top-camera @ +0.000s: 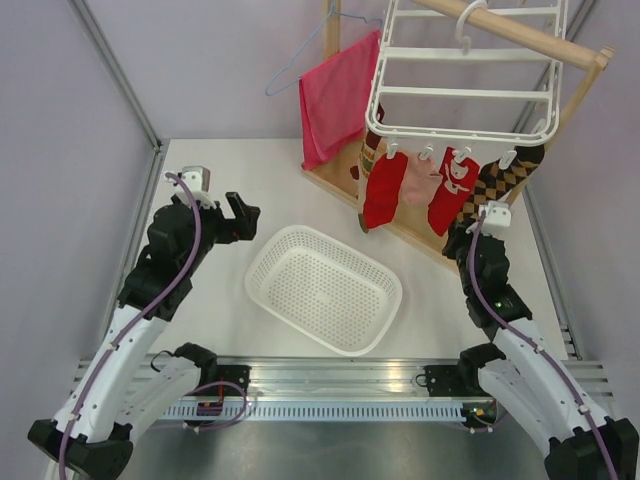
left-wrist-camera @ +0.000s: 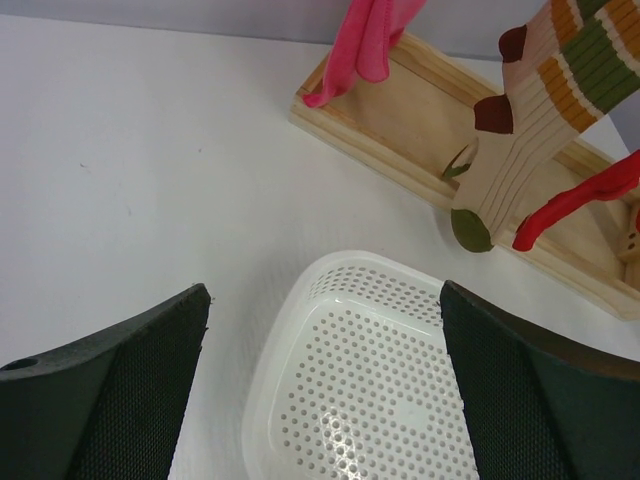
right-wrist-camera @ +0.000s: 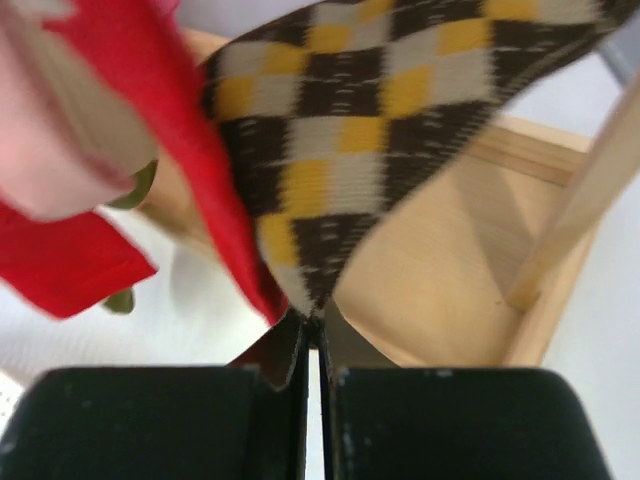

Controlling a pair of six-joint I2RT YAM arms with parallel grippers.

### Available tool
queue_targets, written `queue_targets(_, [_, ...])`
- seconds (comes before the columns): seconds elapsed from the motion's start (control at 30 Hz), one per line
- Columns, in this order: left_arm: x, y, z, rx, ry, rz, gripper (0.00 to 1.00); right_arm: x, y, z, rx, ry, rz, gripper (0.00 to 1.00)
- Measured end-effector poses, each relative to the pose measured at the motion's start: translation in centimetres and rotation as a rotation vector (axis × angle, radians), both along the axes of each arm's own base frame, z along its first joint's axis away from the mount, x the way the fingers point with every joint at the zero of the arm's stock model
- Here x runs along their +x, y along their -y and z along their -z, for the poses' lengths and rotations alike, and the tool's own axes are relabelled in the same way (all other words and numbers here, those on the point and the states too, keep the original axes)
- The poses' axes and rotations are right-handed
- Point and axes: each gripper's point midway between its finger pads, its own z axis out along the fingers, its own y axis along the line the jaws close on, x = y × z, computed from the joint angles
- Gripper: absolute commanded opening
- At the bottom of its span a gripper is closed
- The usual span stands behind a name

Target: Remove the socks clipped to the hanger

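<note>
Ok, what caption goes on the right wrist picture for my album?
Right claw pinches the tip of the argyle sock beside a red sock.

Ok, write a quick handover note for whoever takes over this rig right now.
Right gripper: jaws shut on the lower tip of the argyle sock, not yet unclipped.
Left gripper: jaws open, holding nothing, beside the basket.
All socks hang clipped to the hanger: striped sock, two red socks, pink sock, argyle.
Done: none removed.
Left: pull the argyle free, then the rest.
</note>
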Motion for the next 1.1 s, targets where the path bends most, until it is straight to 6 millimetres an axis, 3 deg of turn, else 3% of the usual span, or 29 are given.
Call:
queue_targets(0.17, [-0.3,1.8,0.3,0.034,-0.009,0.035,0.99,-0.5,-3.2,0.6,0.002,-0.017,-0.079,0.01])
queue_targets(0.47, [-2.2,7.1,0.2,0.087,-0.012,0.139,0.99,-1.7,-9.3,2.7,-0.043,-0.067,-0.207,0.01])
queue_targets(0.67, [-3.5,13.2,1.3,0.154,-0.039,0.253,1.00,-2.4,-11.5,3.2,-0.066,-0.067,-0.245,0.01])
queue_targets(0.77, [-3.8,16.2,0.3,0.155,-0.028,0.302,1.00,-2.8,-12.6,3.5,-0.082,-0.069,-0.262,0.01])
queue_targets(0.9, [-3.8,19.7,-2.8,0.097,0.023,0.352,1.00,-3.6,-14.0,3.7,-0.095,-0.066,-0.297,0.01])
queue_targets(1.1, [-4.0,22.3,-4.6,0.025,0.062,0.426,1.00,-4.9,-16.3,2.9,-0.077,-0.031,-0.363,0.01])
